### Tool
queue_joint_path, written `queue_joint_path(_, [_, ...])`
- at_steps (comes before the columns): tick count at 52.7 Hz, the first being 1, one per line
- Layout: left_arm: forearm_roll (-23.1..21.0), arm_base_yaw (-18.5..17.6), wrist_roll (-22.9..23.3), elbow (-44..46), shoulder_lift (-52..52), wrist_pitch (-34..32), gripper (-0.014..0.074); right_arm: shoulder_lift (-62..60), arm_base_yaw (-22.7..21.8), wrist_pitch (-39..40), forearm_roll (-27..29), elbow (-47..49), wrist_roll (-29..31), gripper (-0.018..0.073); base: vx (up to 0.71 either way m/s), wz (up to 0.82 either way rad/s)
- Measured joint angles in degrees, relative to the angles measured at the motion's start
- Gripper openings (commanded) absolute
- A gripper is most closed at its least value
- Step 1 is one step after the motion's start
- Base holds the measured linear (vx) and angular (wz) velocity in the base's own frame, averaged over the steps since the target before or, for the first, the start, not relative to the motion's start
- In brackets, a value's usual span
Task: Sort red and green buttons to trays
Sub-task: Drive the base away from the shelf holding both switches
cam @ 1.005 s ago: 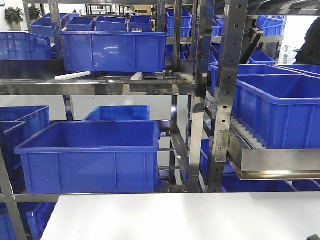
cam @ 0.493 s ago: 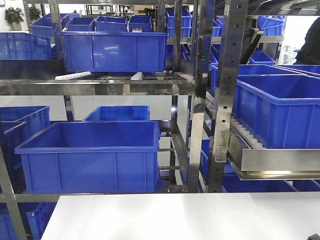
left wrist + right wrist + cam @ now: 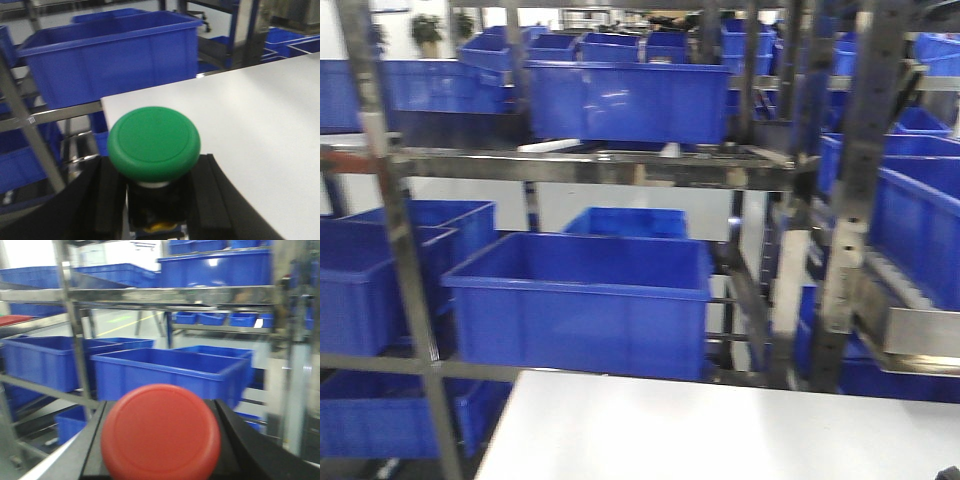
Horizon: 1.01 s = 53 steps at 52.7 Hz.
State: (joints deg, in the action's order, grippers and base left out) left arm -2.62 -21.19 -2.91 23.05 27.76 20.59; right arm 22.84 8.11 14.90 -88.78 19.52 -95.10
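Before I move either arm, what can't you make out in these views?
Trays: in no view; red sliver at right wrist view's left edge is cut off.
Red button base: hidden under its cap, right wrist view.
Green button base: flanked by left claw, cut off by left wrist view's bottom edge.
Front view: motion-blurred, arms outside frame.

No readable text, number, brand or sign in any view; frames blurred. Faint pale marks on rack rail (image 3: 30,120), left wrist view: illegible. Green button (image 3: 154,142) cap, red button (image 3: 161,432) cap, blue crates (image 3: 585,300): plain surfaces, nothing legible.
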Motion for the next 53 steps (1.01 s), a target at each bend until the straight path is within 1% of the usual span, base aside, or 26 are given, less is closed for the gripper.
queue_joint_path(27, [0.0,0.0,0.0,0.0,0.0,0.0,0.0,0.0,0.0,0.1,0.0,0.0,0.0,-0.001,-0.08,0.6])
queue_joint_path(53, [0.0,0.0,0.0,0.0,0.0,0.0,0.0,0.0,0.0,0.1,0.0,0.0,0.0,-0.001,-0.08,0.49])
